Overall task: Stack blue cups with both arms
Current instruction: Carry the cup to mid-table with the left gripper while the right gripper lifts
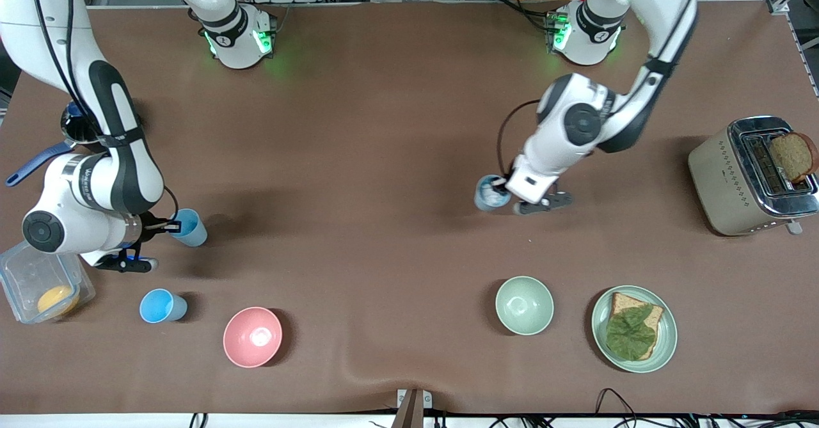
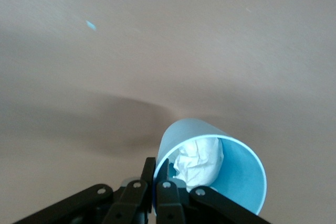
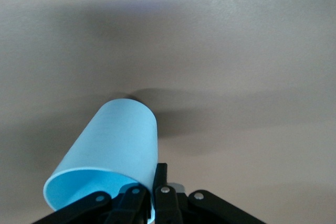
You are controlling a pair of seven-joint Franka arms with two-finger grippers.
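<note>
My right gripper is shut on the rim of a sky-blue cup, which tilts low over the table toward the right arm's end. In the right wrist view the gripper pinches the cup's wall. My left gripper is shut on the rim of a paler grey-blue cup with something white inside, low over the table's middle. The left wrist view shows the gripper on that cup, with crumpled white paper in it. A third sky-blue cup stands upright, nearer to the camera than the right gripper's cup.
A pink bowl and a pale green bowl stand near the front edge. A green plate carries bread and a leaf. A toaster with bread stands at the left arm's end. A clear container sits at the right arm's end.
</note>
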